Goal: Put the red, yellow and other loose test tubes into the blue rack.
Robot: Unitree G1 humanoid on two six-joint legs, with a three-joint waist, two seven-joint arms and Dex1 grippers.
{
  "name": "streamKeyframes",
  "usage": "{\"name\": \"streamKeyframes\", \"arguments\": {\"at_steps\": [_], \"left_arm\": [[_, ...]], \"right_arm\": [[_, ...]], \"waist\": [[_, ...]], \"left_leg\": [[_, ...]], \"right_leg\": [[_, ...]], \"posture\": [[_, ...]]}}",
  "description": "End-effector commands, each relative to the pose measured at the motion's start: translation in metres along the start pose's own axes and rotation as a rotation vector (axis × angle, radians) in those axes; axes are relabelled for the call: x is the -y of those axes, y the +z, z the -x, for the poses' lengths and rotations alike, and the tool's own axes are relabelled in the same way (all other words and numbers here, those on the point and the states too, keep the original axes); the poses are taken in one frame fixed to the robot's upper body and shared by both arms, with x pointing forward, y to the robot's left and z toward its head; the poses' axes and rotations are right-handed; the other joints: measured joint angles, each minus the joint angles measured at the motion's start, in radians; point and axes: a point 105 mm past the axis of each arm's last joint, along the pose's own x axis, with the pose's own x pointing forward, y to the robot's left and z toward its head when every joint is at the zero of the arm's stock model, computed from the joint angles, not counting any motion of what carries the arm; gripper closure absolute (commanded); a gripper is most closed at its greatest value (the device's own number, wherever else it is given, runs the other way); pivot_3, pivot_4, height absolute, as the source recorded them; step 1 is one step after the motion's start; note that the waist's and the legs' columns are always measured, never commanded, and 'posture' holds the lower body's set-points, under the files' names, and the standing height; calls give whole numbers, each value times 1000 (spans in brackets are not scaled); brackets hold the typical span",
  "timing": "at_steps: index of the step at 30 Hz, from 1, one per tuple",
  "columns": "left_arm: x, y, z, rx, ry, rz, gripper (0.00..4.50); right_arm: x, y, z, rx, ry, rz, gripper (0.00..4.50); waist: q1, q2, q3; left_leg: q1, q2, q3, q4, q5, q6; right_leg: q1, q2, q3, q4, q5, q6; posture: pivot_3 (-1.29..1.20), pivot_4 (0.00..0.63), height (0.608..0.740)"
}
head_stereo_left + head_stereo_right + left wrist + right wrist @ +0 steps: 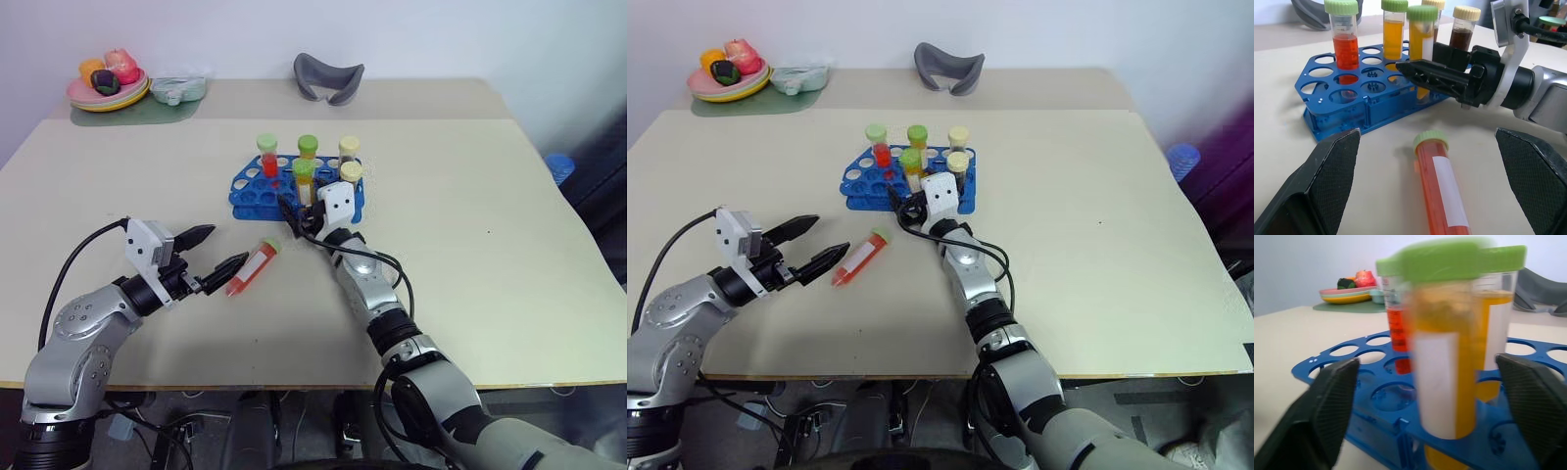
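Observation:
The blue rack (253, 192) stands mid-table with several capped tubes upright in it, among them a red tube (268, 157) and a yellow tube (1442, 357) with a green cap at its near edge. My right gripper (293, 209) is open, and its fingers stand wide apart on either side of that yellow tube without touching it. A loose red tube (253, 267) with a green cap lies flat on the table in front of the rack. My left gripper (227, 246) is open just left of that tube, its fingertips (1332, 161) spread to both sides of it.
At the back left are a plate of fruit (108, 90) and a clear container (178, 88) on a green mat. A grey curved object (328, 76) lies at the back centre. The rack's left holes (247, 184) hold nothing.

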Motion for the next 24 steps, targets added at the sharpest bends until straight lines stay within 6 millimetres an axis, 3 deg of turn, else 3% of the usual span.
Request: {"name": "streamKeyframes", "arguments": {"at_steps": [1,7,15,19,24], "left_arm": [[2,12,1,38,-4,-35,0],[-3,15,5,45,18,-31,0],[-4,18,5,43,42,-31,0],[-7,16,2,-25,65,-2,0],[-10,21,-15,-223,63,10,0]], "right_arm": [[-20,40,-10,155,58,-4,30],[-18,82,-10,272,66,23,30],[-34,146,6,434,204,45,30],[-33,148,34,350,395,72,30],[0,132,75,146,499,180,30]], "waist": [[-1,0,0],[1,0,0],[1,0,0],[8,0,0],[12,0,0]], "left_leg": [[0,0,0,0,0,0],[0,0,0,0,0,0],[0,0,0,0,0,0],[0,0,-1,0,-1,1],[2,-1,-3,0,-3,5]], "right_leg": [[0,0,0,0,0,0],[0,0,0,0,0,0],[0,0,0,0,0,0],[1,0,0,-1,0,0],[4,0,-2,-3,0,0]], "posture": [[0,150,666],[0,150,666],[0,150,666],[0,150,666],[0,150,666]]}}
